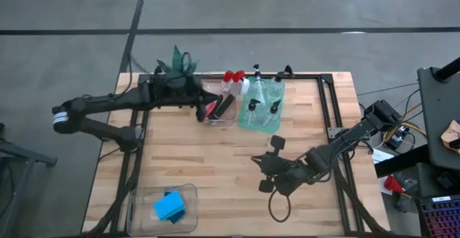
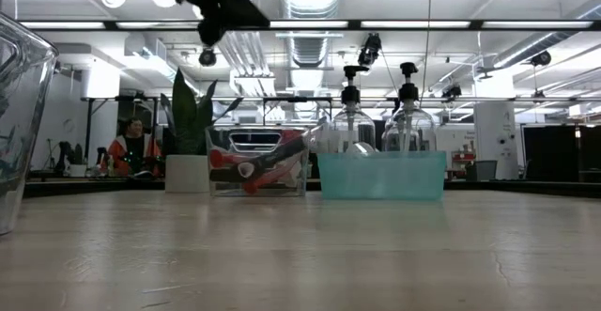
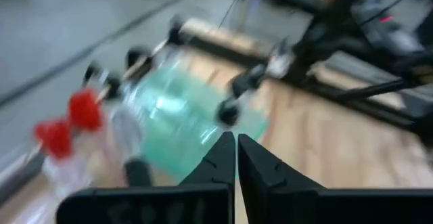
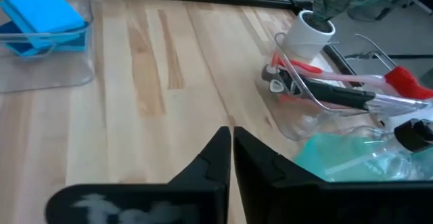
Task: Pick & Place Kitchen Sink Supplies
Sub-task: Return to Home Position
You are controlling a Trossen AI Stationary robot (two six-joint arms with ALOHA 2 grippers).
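Red and black dish brushes [image 1: 224,101] stand slanted in a clear bin [image 1: 210,117] at the far middle; they also show in the right wrist view [image 4: 331,92]. Clear bottles with black tops [image 1: 263,94] stand and lie in a green bin [image 1: 248,123] beside it. Blue sponges [image 1: 169,206] lie in a clear bin [image 1: 144,195] at the near left. My left gripper [image 1: 201,113] hovers at the brush bin's left side, shut and empty [image 3: 235,143]. My right gripper [image 1: 257,162] is over bare table right of centre, shut and empty [image 4: 231,139].
A small potted plant [image 1: 176,64] stands at the far edge behind my left arm. A black metal frame [image 1: 327,101] runs along the table's edges. Bare wood [image 1: 208,159] lies between the bins. A person [image 2: 127,147] sits in the room beyond.
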